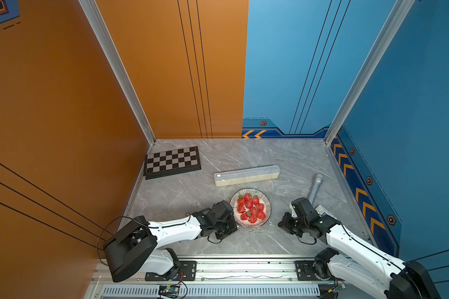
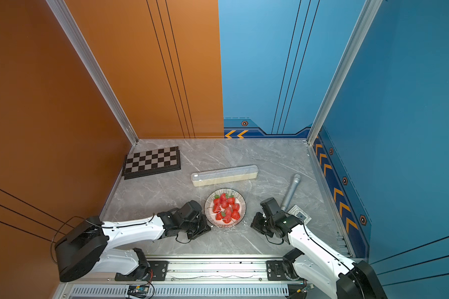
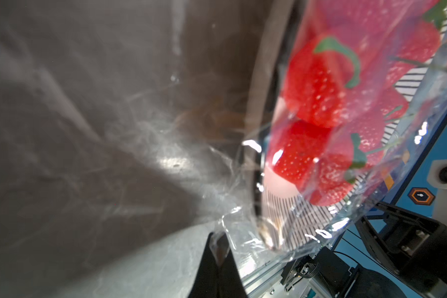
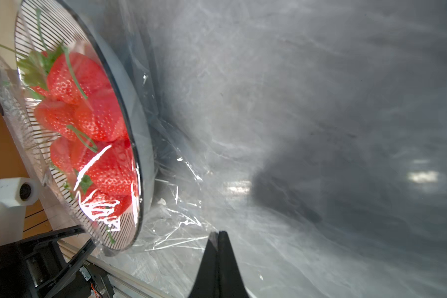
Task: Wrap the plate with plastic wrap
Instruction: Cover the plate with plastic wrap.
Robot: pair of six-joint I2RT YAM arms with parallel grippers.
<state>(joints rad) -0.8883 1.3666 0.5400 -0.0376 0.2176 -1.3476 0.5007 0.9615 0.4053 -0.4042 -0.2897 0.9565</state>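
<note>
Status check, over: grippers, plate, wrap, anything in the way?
Left gripper, right gripper: both shut, either side of plate. Plastic wrap over strawberries, near corners pinched in both grippers. Grey tube close behind right arm.

Grey marbled worktop (image 1: 218, 155).
- Far-left corner: chessboard (image 1: 172, 162).
- Centre: cream dispenser box (image 1: 246, 176).
- Toward front edge: plate (image 1: 268, 207) of strawberries (image 1: 250, 207) under plastic wrap (image 1: 257, 230), which spills onto the worktop.
- Near right edge: grey cylinder (image 1: 315, 187), printed paper slip (image 1: 324, 210).

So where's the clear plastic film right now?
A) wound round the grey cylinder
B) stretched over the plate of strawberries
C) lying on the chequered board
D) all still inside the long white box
B: the wrist views show the plastic wrap lying glossy and creased over the strawberries and the plate, with loose film spilling past its rim.
</note>
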